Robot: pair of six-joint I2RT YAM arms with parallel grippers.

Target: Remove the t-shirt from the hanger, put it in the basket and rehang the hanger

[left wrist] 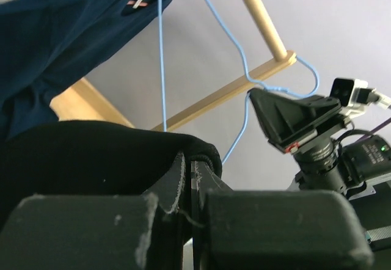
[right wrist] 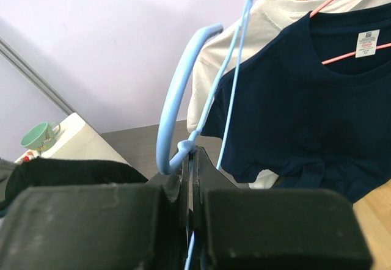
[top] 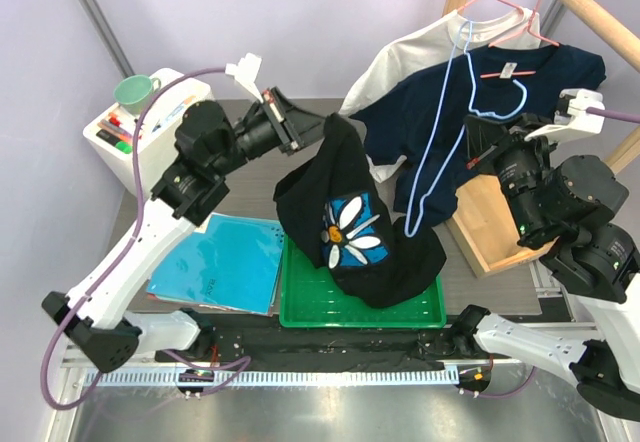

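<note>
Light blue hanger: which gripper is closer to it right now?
Right. The right gripper is shut on the light blue hanger by its hook; the left gripper is apart from it, to its left, shut on the black t-shirt.

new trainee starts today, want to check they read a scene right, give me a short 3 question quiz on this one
1. True or false: the left gripper is shut on the black shirt.
2. The right gripper holds: A) pink hanger B) blue hanger C) cup.
3. Fill in: the black shirt hangs over the green ____.
Key: 1 true; 2 B; 3 tray.
</note>
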